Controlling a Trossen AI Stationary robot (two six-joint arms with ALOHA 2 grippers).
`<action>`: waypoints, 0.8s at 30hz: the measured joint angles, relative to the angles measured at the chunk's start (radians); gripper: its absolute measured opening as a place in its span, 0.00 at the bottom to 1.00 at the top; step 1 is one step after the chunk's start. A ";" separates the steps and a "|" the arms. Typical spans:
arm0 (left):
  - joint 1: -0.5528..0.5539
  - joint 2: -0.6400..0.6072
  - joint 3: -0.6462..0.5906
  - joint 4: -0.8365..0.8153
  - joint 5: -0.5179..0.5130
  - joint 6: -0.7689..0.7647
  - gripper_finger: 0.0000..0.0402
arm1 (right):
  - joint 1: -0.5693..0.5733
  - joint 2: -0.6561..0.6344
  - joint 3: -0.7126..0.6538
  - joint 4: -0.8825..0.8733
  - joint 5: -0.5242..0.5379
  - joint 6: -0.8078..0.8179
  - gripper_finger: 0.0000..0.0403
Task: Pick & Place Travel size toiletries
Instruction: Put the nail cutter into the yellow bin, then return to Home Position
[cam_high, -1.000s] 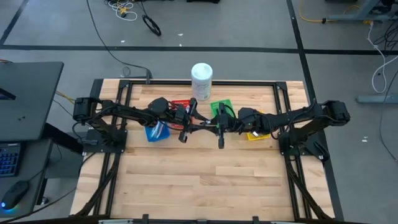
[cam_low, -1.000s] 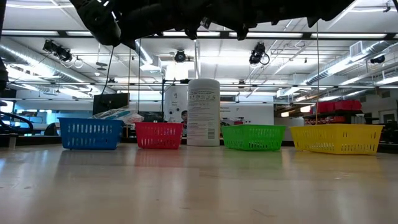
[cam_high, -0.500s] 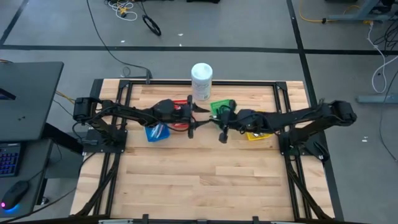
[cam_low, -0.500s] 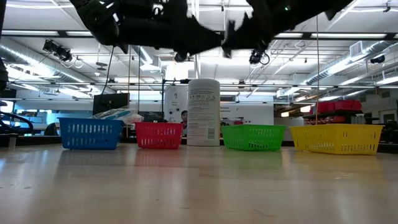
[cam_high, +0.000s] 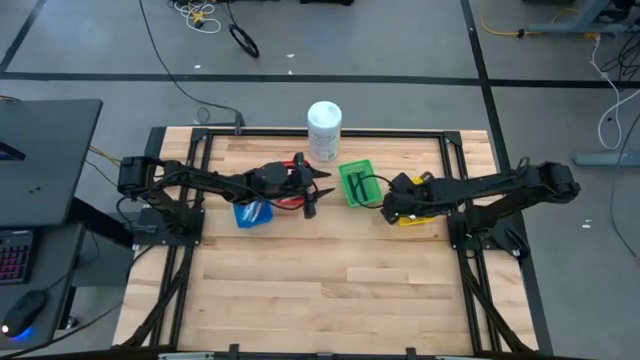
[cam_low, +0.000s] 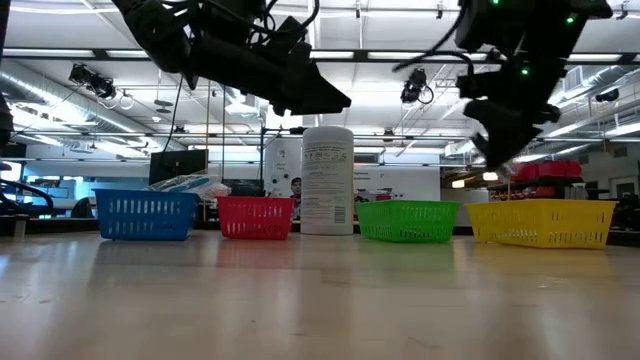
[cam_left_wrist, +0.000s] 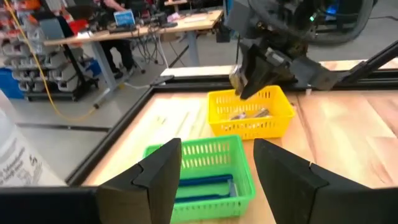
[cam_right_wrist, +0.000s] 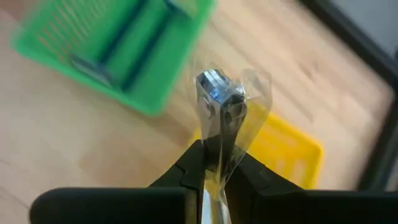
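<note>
My right gripper (cam_right_wrist: 212, 157) is shut on a silvery sachet (cam_right_wrist: 217, 93) in clear wrap and hovers above the near-left corner of the yellow basket (cam_high: 418, 213), fingers pointing down (cam_low: 497, 155). The yellow basket (cam_left_wrist: 252, 112) holds more silvery sachets. My left gripper (cam_left_wrist: 217, 180) is open and empty, up in the air over the red basket (cam_high: 290, 190), facing the green basket (cam_left_wrist: 202, 177). Dark blue razors (cam_left_wrist: 202, 182) lie in the green basket (cam_high: 355, 183). The blue basket (cam_high: 252, 213) holds pale items. My right gripper pinches the sachet's lower end (cam_right_wrist: 214, 140) between its two fingers. The silvery part and the clear wrap stick out past the fingertips. The sachet is lifted clear, above the yellow basket's edge (cam_right_wrist: 280, 155).
A big white tub (cam_high: 324, 130) stands at the table's far edge, behind the red and green baskets. The baskets stand in a row across the far half of the table (cam_low: 255, 217). Bare wood (cam_high: 330, 280) lies toward the near edge. People sit at desks in the room beyond.
Both grippers were close together above the table's middle. My right gripper has swung toward the table's right, tipped downward and come over the yellow basket. My left gripper has shifted slightly toward the far side, over the red basket.
</note>
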 joint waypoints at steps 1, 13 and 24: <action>0.000 0.000 0.000 -0.007 0.000 -0.010 0.52 | 0.000 0.000 0.000 -0.038 -0.012 0.026 0.11; 0.000 0.000 0.000 -0.105 0.006 -0.044 0.52 | -0.042 0.018 0.000 -0.121 -0.231 0.007 0.16; 0.000 0.000 0.000 -0.122 0.007 -0.055 0.52 | -0.085 0.093 0.000 -0.146 -0.228 -0.027 0.25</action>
